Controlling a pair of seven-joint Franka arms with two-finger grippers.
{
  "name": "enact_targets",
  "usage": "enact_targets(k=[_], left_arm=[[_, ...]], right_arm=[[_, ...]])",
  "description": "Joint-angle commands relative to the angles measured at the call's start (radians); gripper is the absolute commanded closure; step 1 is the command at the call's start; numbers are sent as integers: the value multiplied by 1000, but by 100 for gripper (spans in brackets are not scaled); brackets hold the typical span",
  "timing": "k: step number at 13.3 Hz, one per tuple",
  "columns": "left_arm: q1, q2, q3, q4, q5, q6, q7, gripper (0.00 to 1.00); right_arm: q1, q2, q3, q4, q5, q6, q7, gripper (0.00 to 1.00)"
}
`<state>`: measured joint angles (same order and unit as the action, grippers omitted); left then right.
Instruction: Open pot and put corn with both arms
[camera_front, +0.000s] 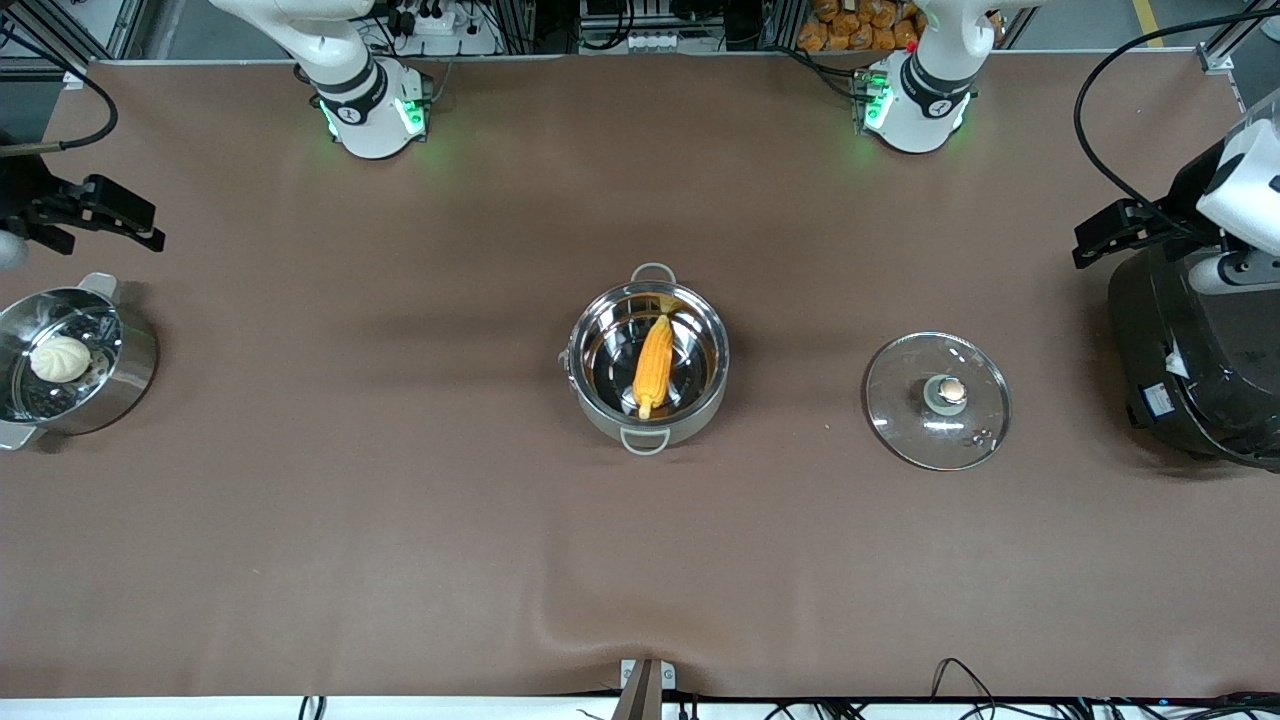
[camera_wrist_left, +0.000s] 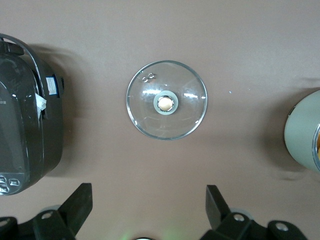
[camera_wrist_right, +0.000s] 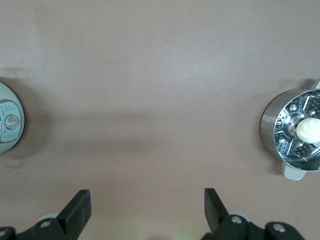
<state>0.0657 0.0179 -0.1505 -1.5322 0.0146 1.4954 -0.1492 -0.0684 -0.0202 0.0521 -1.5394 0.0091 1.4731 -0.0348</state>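
Note:
The steel pot (camera_front: 600, 400) stands open at the table's middle. The yellow corn (camera_front: 653, 365) lies inside it. The glass lid (camera_front: 938, 400) with its copper knob lies flat on the table, beside the pot toward the left arm's end. It also shows in the left wrist view (camera_wrist_left: 185, 107), with the pot's wall (camera_wrist_left: 302, 132) at the edge. My left gripper (camera_front: 1090, 245) is open and empty, up beside the rice cooker; its fingers (camera_wrist_left: 80, 200) frame bare table. My right gripper (camera_front: 145, 225) is open and empty over the table by the steamer pot; it also shows in the right wrist view (camera_wrist_right: 146, 205).
A steamer pot (camera_front: 125, 385) with a white bun (camera_front: 60, 358) stands at the right arm's end and shows in the right wrist view (camera_wrist_right: 272, 125). A big black rice cooker (camera_front: 1200, 360) stands at the left arm's end and shows in the left wrist view (camera_wrist_left: 25, 125).

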Motion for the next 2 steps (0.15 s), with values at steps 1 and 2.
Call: enact_targets(k=[1, 2], left_arm=[[8, -7, 2, 23, -12, -34, 28, 0], [8, -7, 3, 23, -12, -34, 28, 0]], right_arm=[[-30, -4, 14, -1, -3, 21, -31, 0], [-30, -3, 9, -4, -3, 29, -31, 0]])
